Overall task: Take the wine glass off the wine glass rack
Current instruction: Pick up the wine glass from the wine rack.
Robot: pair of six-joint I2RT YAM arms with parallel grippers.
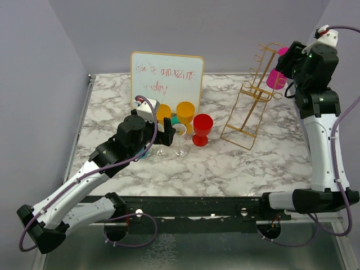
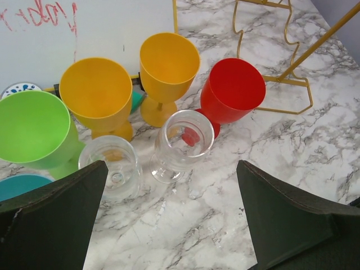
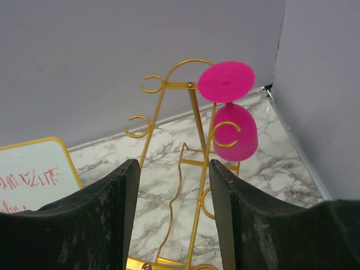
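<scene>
The gold wire wine glass rack (image 1: pixel 250 107) stands at the back right of the marble table. A pink wine glass (image 1: pixel 275 79) hangs upside down from a hook near its top on the right side. In the right wrist view the pink glass (image 3: pixel 233 132) hangs by its stem, round foot uppermost, beside the rack's upright (image 3: pixel 194 118). My right gripper (image 3: pixel 174 174) is open, raised beside the rack top and short of the glass, with nothing held. My left gripper (image 2: pixel 171 169) is wide open over the table near the standing glasses.
In front of a whiteboard (image 1: pixel 166 79) stand two yellow glasses (image 2: pixel 169 67), a red glass (image 2: pixel 232 93), a green glass (image 2: pixel 34 129), two clear glasses (image 2: pixel 183 138) and a teal one (image 2: pixel 22 184). Walls close in the back and the right side.
</scene>
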